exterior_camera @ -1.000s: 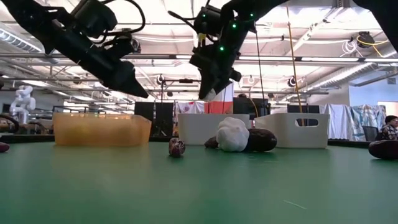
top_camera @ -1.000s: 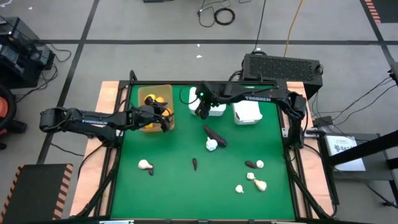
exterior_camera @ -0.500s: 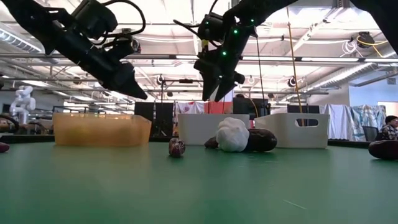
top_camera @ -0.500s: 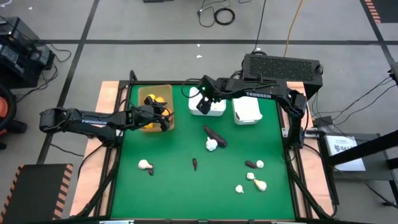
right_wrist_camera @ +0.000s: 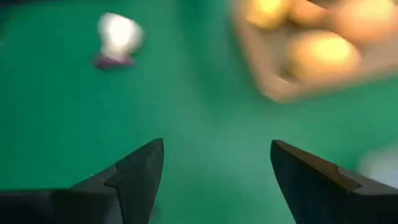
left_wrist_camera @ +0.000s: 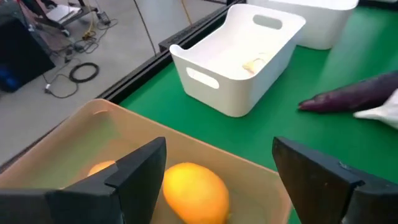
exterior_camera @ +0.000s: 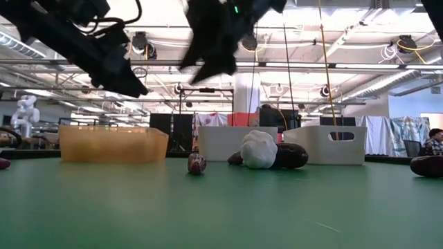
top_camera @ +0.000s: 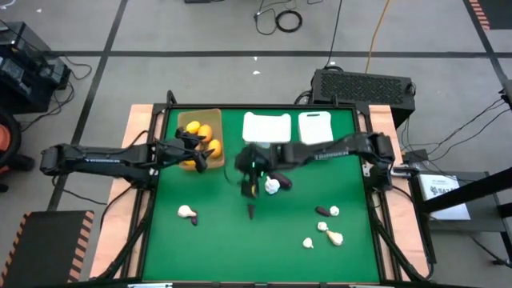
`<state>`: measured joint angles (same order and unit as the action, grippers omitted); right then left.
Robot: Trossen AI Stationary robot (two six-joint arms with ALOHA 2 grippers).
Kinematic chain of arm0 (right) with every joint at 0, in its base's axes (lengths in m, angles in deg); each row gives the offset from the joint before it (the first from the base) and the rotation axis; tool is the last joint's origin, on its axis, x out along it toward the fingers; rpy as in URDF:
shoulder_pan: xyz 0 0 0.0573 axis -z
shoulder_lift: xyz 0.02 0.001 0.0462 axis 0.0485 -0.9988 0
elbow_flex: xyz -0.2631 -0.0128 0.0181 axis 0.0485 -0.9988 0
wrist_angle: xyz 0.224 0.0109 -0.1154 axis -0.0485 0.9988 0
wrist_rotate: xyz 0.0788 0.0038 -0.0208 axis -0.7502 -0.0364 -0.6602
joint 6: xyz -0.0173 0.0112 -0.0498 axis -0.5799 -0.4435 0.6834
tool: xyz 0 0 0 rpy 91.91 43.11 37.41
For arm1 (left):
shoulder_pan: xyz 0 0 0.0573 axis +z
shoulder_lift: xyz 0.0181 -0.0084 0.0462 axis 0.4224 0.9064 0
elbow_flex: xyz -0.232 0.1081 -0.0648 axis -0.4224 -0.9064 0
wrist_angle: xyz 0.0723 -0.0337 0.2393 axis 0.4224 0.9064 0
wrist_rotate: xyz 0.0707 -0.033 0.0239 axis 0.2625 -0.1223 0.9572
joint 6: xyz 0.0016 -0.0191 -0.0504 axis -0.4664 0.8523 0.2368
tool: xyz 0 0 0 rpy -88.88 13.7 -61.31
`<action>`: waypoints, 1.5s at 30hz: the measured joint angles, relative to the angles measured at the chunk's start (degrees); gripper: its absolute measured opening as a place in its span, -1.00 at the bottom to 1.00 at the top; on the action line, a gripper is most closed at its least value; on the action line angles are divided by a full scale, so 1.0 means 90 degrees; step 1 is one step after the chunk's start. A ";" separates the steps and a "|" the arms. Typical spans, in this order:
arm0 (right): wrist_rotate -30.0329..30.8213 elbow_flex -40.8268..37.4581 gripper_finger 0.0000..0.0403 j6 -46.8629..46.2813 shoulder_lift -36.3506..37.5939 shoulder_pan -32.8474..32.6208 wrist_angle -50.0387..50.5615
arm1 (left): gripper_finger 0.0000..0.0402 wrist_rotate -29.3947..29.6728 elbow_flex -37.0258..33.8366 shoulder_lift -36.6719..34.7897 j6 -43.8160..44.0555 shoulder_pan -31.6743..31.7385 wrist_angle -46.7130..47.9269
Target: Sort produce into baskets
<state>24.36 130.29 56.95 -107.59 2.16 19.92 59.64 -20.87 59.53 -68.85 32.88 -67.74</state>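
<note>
With fingers spread and empty, the right tool (top_camera: 250,186) is best lowered straight over the small dark eggplant piece (top_camera: 251,210) just below it, away from the garlic bulb (top_camera: 273,186); the left tool (top_camera: 194,154), also open, waits over the tan tray (top_camera: 214,120).

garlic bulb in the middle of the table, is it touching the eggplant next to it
Touching. In the low view the white garlic bulb rests right against the dark eggplant with no gap; the high view also shows them pressed together.
</note>
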 joint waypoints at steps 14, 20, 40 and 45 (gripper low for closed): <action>0.0513 0.0002 0.42 -0.1837 -0.0107 -0.1406 0.3295 | 0.50 0.0083 0.0000 -0.0197 0.0162 -0.0606 0.0007; -0.0082 0.0002 0.42 -0.3497 -0.0090 -0.2229 0.4664 | 0.50 0.0121 0.0000 -0.0197 0.0121 -0.0602 0.0004; -0.0335 -0.1414 0.42 -0.4978 -0.0085 -0.4055 0.3182 | 0.50 0.0109 0.0000 -0.0192 -0.0059 -0.0602 -0.0450; -0.0305 -0.1729 0.42 -0.5037 -0.0085 -0.4111 0.3000 | 0.50 0.0112 0.0000 -0.0192 -0.0175 -0.0602 -0.0539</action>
<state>21.62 114.73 11.62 -108.36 -34.85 46.92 60.65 -20.87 57.80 -70.42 27.47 -72.60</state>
